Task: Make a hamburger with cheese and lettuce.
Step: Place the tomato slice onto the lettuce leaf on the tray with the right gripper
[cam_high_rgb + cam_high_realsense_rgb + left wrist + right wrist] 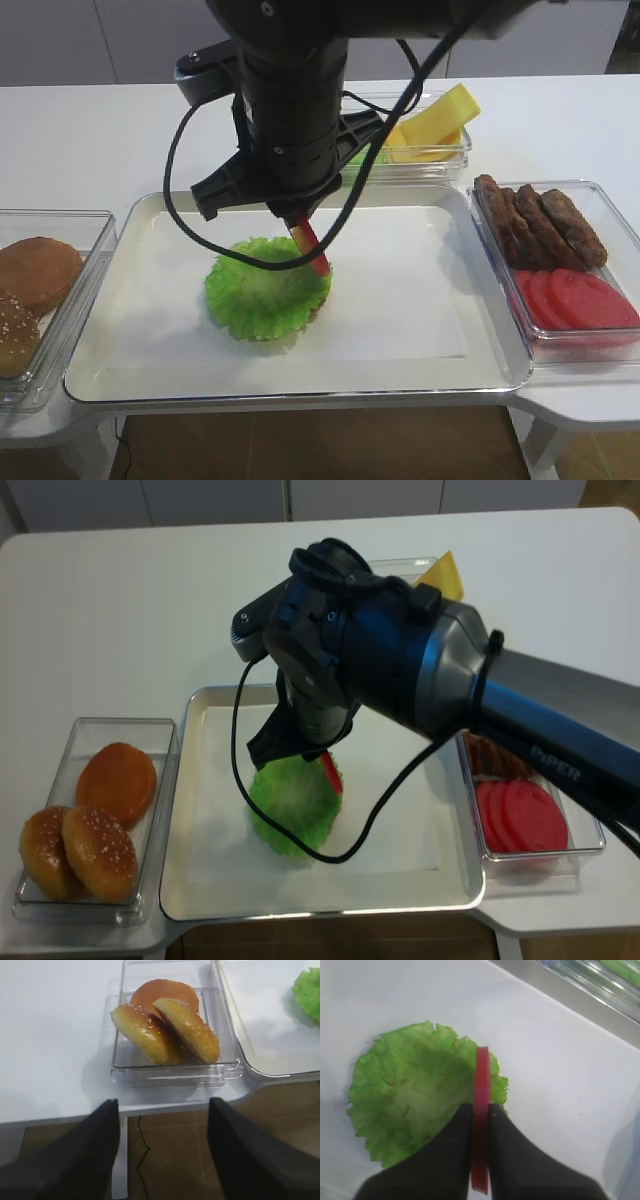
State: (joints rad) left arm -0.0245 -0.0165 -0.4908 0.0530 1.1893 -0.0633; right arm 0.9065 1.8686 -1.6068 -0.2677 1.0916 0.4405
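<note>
At the bottom centre of the right wrist view, the right gripper has its jaws pinched tight on a tomato slice, which stands on edge, its rim pointing up the frame toward the lettuce. In the first high view the same red slice hangs tilted below the black wrist, its lower end at or just above the right rim of the hamburger, which sits left of centre on the white tray; whether slice and leaf touch I cannot tell. The bun base barely shows under the frilly leaf. To do this step well, the slice probably needs to come over the middle of the leaf, not its right rim, and be laid flat before the jaws part; let go on edge, it may roll or tip off the stack. A low release should also keep the light leaf from shifting. The cheese stands in the clear box at the upper right of the first high view, just behind the tray, and none of it is on the stack yet. Patties and more tomato slices lie in the box at the right edge. In the left wrist view the left gripper has its jaws spread wide and holding nothing, below the bun box on the white surface.
</note>
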